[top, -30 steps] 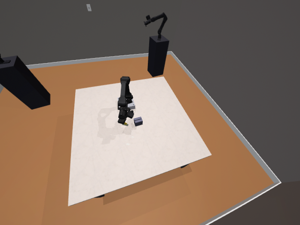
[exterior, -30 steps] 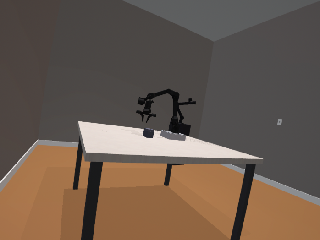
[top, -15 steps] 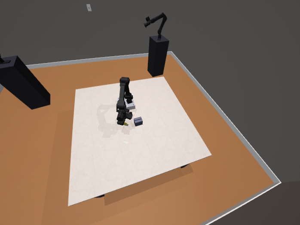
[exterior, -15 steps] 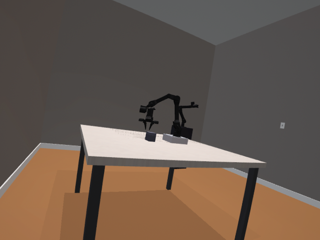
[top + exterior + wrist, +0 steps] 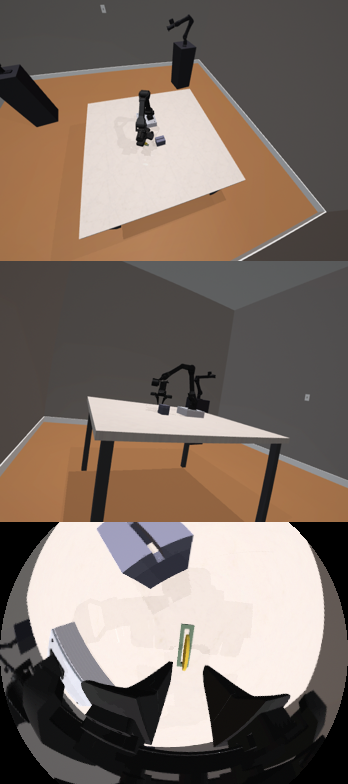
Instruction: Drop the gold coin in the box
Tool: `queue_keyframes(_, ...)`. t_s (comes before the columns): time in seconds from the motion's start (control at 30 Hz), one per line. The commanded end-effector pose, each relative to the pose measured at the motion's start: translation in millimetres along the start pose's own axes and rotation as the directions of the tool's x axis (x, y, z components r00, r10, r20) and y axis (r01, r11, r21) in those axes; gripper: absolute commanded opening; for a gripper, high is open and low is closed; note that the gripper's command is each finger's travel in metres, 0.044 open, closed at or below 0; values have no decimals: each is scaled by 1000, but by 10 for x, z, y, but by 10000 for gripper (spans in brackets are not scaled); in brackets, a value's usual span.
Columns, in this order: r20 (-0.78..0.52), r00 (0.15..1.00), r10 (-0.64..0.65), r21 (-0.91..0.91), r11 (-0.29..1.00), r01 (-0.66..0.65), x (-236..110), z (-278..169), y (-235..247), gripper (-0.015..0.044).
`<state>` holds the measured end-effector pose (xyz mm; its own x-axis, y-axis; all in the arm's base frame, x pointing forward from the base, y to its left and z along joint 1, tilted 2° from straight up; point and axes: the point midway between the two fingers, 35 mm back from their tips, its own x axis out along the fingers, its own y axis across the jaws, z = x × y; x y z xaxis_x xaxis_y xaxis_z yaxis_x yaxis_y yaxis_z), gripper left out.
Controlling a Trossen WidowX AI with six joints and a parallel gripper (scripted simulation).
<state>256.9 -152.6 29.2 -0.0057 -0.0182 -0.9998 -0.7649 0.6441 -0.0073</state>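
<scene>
Coin [image 5: 187, 649] stands on edge in its dark-green holder [image 5: 182, 627] on the worktop [image 5: 168, 174], just ahead of my end effector [image 5: 183, 697], whose fingers are parted with nothing between them. On my wrist view, going left to right: the arm's grey base plate [image 5: 67, 661] at 9 o'clock, then the grey slotted box [image 5: 146, 540] at 11 o'clock, well apart from the coin.
</scene>
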Motion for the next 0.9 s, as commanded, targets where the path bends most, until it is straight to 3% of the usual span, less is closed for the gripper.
queue_keyframes(0.0,5,1000,7,-2,1000,-7,90,8,14,161)
queue_keyframes(0.87,5,1000,7,-2,1000,-7,478,10,27,161)
